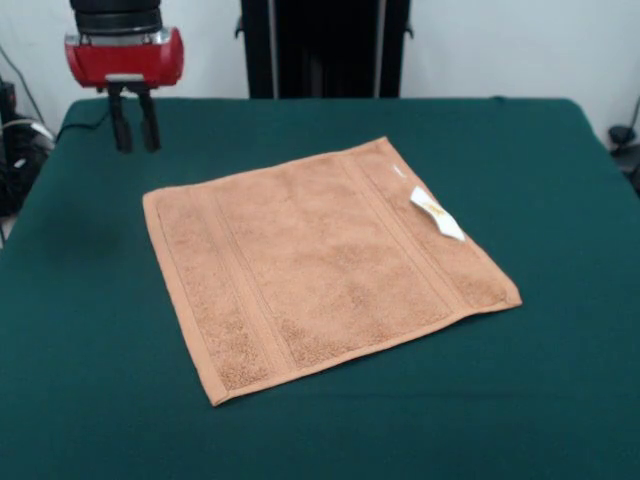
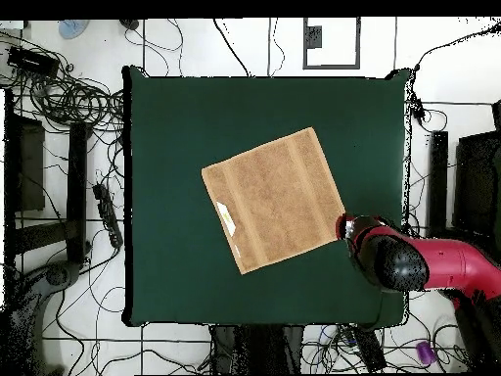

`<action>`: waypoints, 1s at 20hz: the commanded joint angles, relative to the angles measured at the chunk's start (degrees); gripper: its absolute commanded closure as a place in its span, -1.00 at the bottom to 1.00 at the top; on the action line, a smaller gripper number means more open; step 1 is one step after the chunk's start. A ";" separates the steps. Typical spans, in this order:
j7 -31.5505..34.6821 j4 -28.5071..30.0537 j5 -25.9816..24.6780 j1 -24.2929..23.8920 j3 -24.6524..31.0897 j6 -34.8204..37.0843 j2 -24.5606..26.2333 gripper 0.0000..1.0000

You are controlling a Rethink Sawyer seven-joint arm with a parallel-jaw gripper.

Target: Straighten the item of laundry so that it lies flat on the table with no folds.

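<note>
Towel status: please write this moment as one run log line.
towel: flat, no folds | tag: on top | gripper: open, beside towel, empty | table

Towel (image 2: 275,200) lies flat (turned askew) on table (image 2: 166,117).

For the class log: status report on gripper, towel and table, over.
Gripper open, empty, hanging off the towel's corner. Towel spread flat on the table, no folds seen, white tag on top. Nothing in the way.

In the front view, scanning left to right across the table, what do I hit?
Gripper, hanging above the table with fingers apart → golden-orange towel, lying flat → its white tag near the right edge.
</note>
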 commanded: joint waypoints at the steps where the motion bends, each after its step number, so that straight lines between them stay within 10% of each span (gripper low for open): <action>1: -17.12 0.49 -4.53 4.23 3.32 8.17 -5.95 -1.00; 20: -27.99 8.25 3.37 -7.33 13.65 11.30 -16.57 -1.00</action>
